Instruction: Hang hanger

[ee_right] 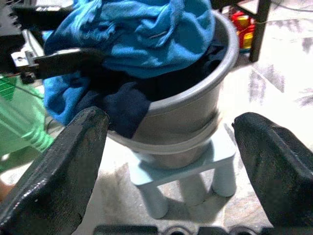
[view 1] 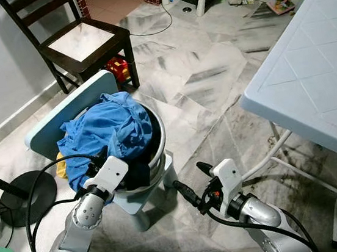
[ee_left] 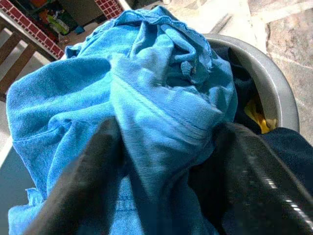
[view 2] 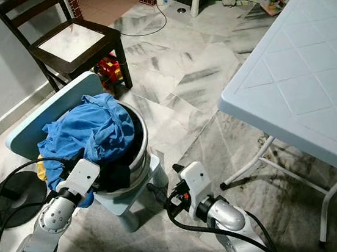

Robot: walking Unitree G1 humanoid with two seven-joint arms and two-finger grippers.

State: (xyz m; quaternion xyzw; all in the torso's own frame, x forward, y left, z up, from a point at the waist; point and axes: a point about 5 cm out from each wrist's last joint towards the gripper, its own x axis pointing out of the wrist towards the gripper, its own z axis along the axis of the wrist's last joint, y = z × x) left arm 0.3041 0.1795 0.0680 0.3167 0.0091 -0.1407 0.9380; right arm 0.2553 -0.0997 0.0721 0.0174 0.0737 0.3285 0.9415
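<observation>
Left gripper (ee_left: 161, 196), fingers apart, straddles the blue garment (view 1: 110, 130) heaped in the grey basin (ee_right: 195, 107) on the small chair (view 1: 51, 125). Right gripper (view 1: 191, 187) hangs spread before the basin. Hanger unidentifiable. Risk: a pull drags tangled clothes, tipping the basin.

Head stereo pair plus two wrist cams, all sharing the laundry basin.
Both eye views look steeply down from the head at the marble floor; the grey basin (view 1: 158, 141) of blue clothes (view 1: 111, 133) sits left of centre. Left wrist view sits very close over the clothes (ee_left: 146, 107); right wrist view faces the basin (ee_right: 195, 107) side-on, low, from near.
</observation>
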